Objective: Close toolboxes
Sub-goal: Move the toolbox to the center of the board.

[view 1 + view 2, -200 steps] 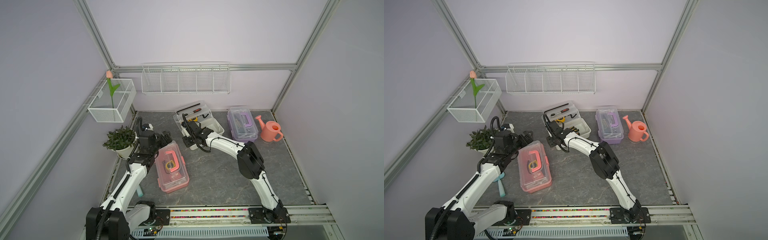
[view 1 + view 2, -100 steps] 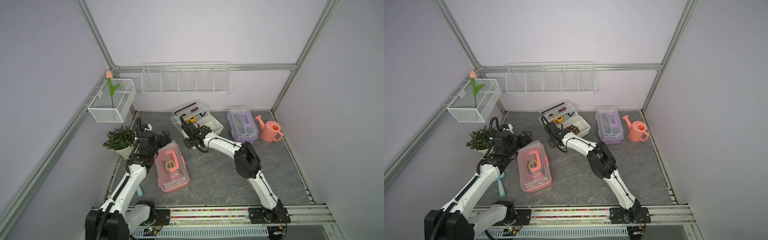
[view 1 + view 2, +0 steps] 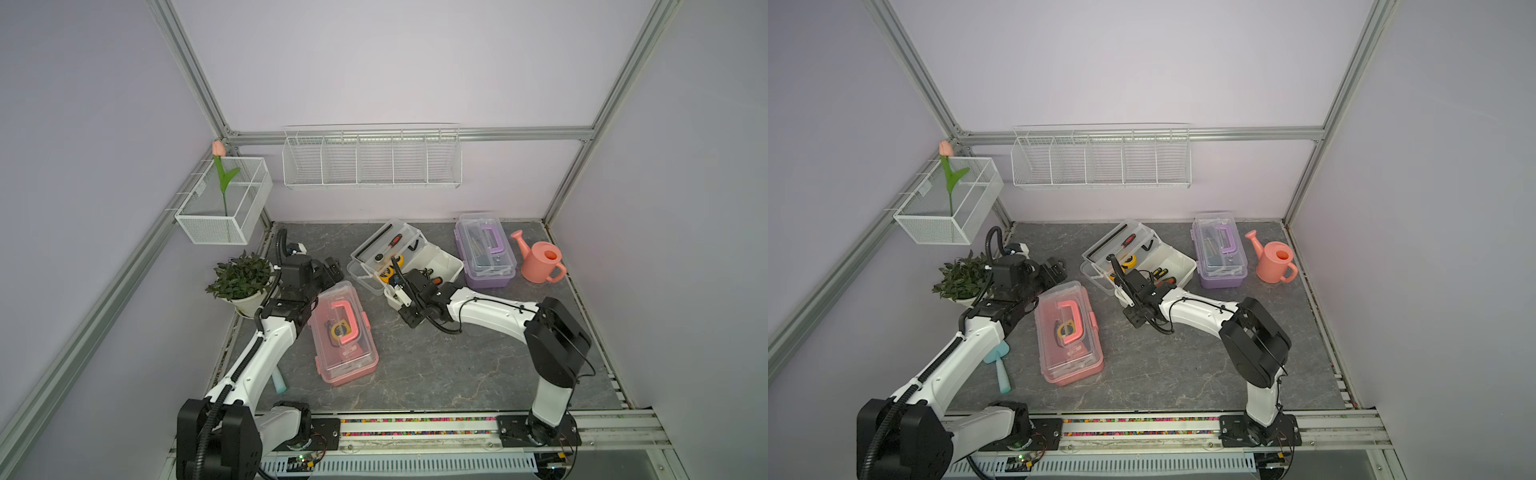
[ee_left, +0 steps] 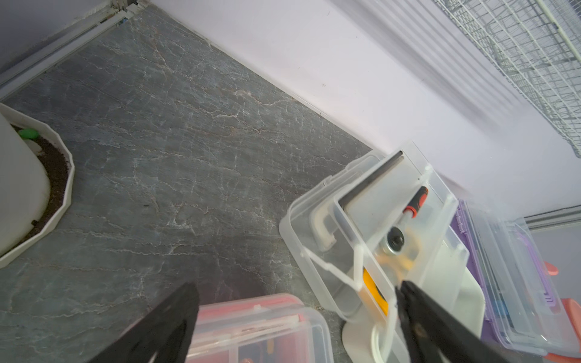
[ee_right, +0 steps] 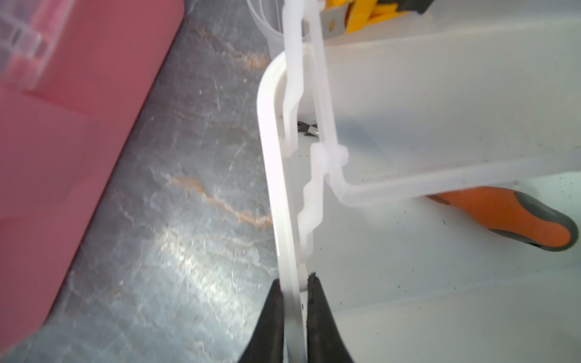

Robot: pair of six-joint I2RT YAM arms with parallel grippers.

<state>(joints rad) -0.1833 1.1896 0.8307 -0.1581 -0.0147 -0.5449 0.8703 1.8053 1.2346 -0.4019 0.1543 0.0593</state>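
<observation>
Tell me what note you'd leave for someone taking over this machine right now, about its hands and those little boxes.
Left gripper: open, empty, beside the pink toolbox.
Right gripper: shut on a thin edge of the white toolbox.
Done: pink toolbox and purple toolbox look closed; whether they are locked is too small to judge.
To do: white toolbox stands open at the back middle; close and lock it.

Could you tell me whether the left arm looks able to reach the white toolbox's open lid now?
Likely yes. The left gripper is open beside the swung-back lid of the white toolbox, with only bare tabletop between; the right gripper pinches the box's rim, seemingly off that path.
</observation>
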